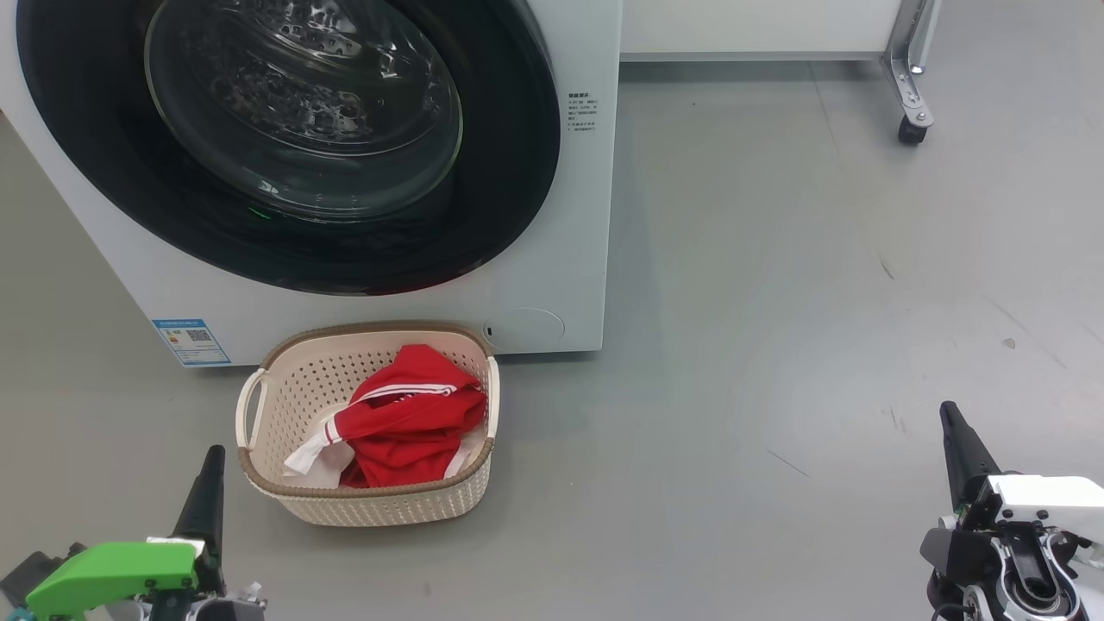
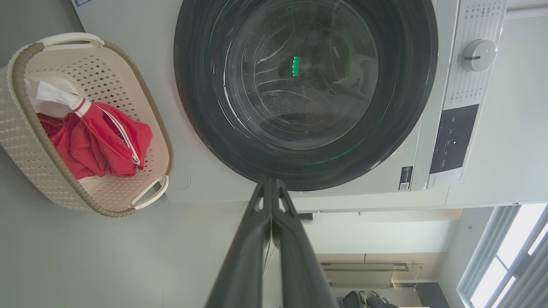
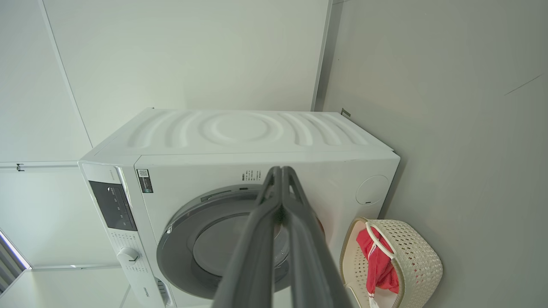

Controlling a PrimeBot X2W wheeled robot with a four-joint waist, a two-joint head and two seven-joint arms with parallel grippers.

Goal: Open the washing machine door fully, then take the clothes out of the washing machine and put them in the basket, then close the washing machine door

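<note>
Your cream basket [image 1: 285,504] sits on the floor [image 1: 776,345] just before the washing machine [image 1: 586,259], holding the red, white-striped clothes [image 1: 405,423] in a crumpled heap. The washing machine door [image 1: 517,172], glossy black around its glass bowl, lies shut against the front. Your left gripper [image 1: 214,457] and right gripper [image 1: 950,414] hang low at either side, fingers pressed together, holding nothing.

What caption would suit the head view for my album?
Washing machine door shut, red clothes in the basket, left gripper and right gripper closed, empty.
</note>
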